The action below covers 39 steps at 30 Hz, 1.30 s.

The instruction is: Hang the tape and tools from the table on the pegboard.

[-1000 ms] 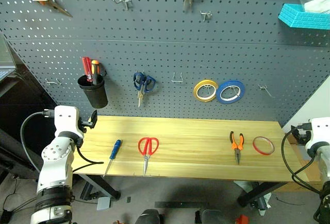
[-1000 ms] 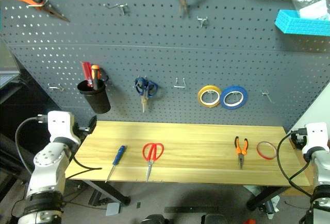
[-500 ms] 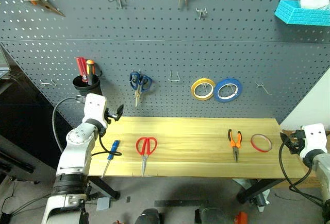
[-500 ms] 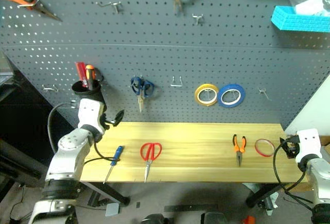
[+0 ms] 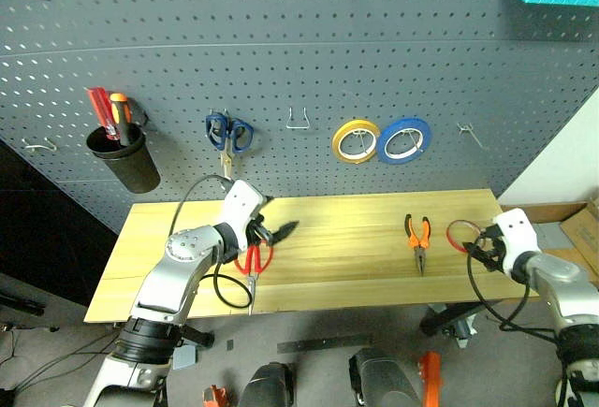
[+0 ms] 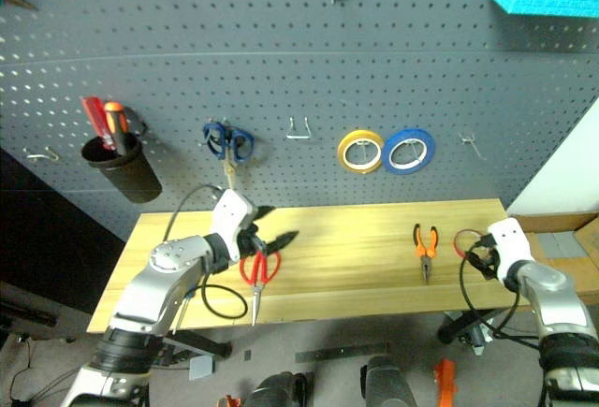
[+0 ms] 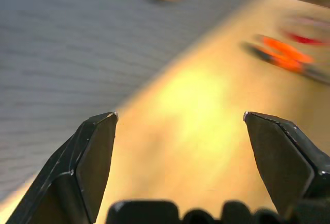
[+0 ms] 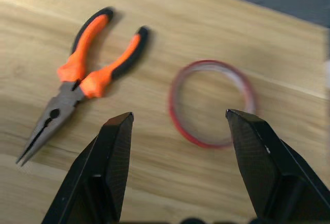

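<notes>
The left gripper (image 5: 278, 229) stands spread wide and empty above the table (image 5: 356, 281), over the red-handled scissors (image 5: 252, 268) lying flat on the wood; the right gripper (image 8: 178, 126) is likewise parted, holding nothing, poised just over the red tape (image 8: 210, 103). The orange-and-black pliers (image 5: 417, 240) lie beside the tape (apart, not touching); the pegboard (image 5: 281, 61) stands behind the table; the blue-handled screwdriver cannot be made out.

yellow roll (image 5: 355, 140), blue roll (image 5: 404, 139) (both hung), perhaps screwdrivers (image 5: 110, 115)
</notes>
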Each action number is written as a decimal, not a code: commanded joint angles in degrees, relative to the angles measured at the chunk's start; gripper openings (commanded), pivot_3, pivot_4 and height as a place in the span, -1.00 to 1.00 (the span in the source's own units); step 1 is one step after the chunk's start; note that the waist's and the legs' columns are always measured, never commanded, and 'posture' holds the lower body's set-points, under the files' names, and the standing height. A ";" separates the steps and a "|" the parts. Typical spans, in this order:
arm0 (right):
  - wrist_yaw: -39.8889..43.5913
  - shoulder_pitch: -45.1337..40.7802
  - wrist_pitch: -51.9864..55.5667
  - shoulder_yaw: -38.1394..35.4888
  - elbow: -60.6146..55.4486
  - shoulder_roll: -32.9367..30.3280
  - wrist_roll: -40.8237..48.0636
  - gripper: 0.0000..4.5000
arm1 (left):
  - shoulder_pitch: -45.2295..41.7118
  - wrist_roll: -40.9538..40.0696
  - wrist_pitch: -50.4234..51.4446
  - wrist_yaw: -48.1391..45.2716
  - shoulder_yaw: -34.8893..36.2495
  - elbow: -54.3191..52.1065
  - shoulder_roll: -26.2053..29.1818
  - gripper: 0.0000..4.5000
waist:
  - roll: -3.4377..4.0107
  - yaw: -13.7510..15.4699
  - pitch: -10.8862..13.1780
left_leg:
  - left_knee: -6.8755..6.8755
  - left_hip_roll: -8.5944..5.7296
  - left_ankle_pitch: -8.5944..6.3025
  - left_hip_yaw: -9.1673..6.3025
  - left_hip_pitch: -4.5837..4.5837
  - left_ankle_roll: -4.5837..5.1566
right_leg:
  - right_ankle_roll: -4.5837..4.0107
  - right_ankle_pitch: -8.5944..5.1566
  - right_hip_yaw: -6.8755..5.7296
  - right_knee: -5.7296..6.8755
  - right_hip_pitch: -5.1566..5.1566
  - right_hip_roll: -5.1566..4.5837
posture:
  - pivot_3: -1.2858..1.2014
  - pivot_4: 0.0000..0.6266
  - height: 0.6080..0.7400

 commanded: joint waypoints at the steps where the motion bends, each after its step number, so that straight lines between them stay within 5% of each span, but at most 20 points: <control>1: 1.27 -3.17 -2.25 1.58 4.42 0.14 -1.78 0.28 | -0.53 -2.11 1.53 -4.29 -0.92 -5.45 2.07 0.87 | -0.03 0.05 0.77 | 0.00 0.00 -0.01 0.00 -0.05 0.02 | 0.00 0.00 0.00 -0.01 -0.03 -0.01 | -0.10 -0.21 1.00; 11: 2.14 -20.58 -11.31 7.90 35.51 1.57 -9.88 0.28 | -6.73 -2.67 5.01 -9.24 -5.95 -8.33 1.85 0.87 | 0.02 0.56 3.87 | 0.82 -0.03 -0.24 0.09 -1.00 0.38 | -0.10 0.30 0.07 0.06 -0.64 -0.04 | -0.04 -0.05 1.00; 22: 3.53 -27.28 -7.78 8.93 45.85 2.05 -13.52 0.28 | -9.23 -2.06 4.27 -10.75 -8.69 -9.07 1.15 0.87 | -0.43 1.26 4.82 | 0.85 -0.03 -0.27 0.09 -1.10 0.39 | -0.04 0.34 0.09 -0.01 -0.70 -0.07 | -0.02 -0.04 1.00; 26: 4.19 -27.63 -4.89 8.93 47.08 2.25 -14.11 -0.08 | -9.85 -1.96 4.03 -11.24 -9.06 -8.96 1.15 0.89 | -0.44 1.41 4.83 | 0.85 -0.03 -0.27 0.06 -1.11 0.39 | -0.04 0.34 0.05 -0.01 -0.70 -0.07 | -0.01 -0.06 1.00; 32: 3.63 -25.49 -5.81 10.29 45.84 3.17 -15.71 -0.94 | -9.83 -4.20 4.88 -12.30 -7.83 -9.82 0.76 0.89 | -0.50 1.42 4.79 | 0.87 -0.03 -0.27 0.06 -1.11 0.38 | -0.02 0.35 0.05 -0.02 -0.69 -0.07 | -0.02 -0.10 1.00; 39: 2.23 -18.34 -9.86 8.56 35.64 2.95 -13.66 -0.99 | -9.84 -7.04 5.80 -12.15 -6.88 -11.47 -0.23 0.89 | -0.80 1.42 4.62 | 0.96 -0.04 -0.27 0.00 -1.06 0.37 | 0.07 0.40 0.03 -0.05 -0.56 -0.07 | -0.04 -0.15 1.00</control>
